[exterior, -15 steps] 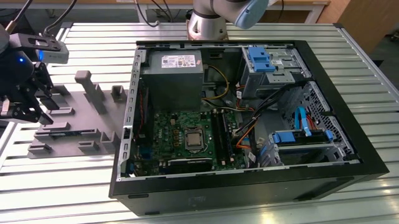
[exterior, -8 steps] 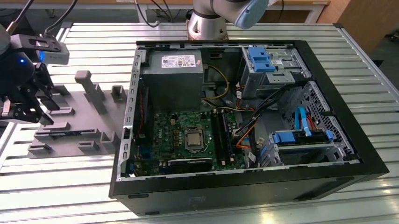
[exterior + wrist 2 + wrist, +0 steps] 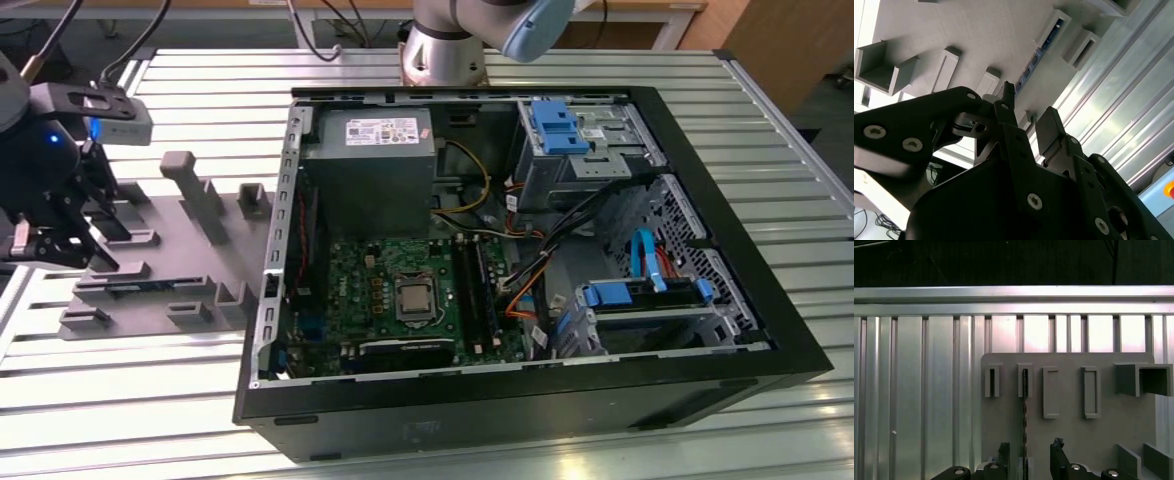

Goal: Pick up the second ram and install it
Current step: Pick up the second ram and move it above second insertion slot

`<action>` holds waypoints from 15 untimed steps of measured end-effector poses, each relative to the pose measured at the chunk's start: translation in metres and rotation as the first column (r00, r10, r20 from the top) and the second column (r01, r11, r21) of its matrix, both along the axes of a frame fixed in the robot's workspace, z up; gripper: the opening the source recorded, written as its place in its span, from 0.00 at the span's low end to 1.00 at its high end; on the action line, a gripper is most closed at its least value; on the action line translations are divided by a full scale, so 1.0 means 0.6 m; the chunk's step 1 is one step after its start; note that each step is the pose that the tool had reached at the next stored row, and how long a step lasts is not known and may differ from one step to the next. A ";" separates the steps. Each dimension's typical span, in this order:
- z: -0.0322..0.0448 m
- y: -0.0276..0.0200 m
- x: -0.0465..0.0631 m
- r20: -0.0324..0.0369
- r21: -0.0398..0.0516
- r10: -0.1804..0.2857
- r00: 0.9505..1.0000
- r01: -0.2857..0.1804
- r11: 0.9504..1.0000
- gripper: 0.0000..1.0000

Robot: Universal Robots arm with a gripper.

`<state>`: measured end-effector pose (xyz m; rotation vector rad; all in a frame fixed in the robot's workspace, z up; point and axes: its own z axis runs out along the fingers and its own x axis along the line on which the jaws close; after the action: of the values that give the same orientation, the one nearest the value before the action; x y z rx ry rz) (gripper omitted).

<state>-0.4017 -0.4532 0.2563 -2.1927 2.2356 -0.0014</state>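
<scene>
While slotted, ram [image 3: 1024, 407] btwn tool [image 3: 1030, 452] tips.

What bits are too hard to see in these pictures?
The second ram: edge-on in the first wrist view, chips and label hidden.
Its one end: behind the gripper in the second wrist view.
Slots on the motherboard: too small in the exterior view to tell if filled.

Lab workbench: slatted aluminium table [image 3: 214, 85], opened computer case [image 3: 534, 405].

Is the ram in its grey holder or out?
In: the second ram stands on edge in the grey holder's slot, fingers open.
</scene>
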 end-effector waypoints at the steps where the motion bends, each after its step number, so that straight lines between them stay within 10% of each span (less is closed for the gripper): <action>1: -0.002 0.0000 0.000 0.000 0.000 0.000 1.000 0.000 1.000 0.45; 15: -0.010 0.0000 0.000 0.000 0.000 0.000 1.000 0.000 1.000 0.45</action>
<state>-0.4017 -0.4532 0.2505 -2.1928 2.2357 -0.0013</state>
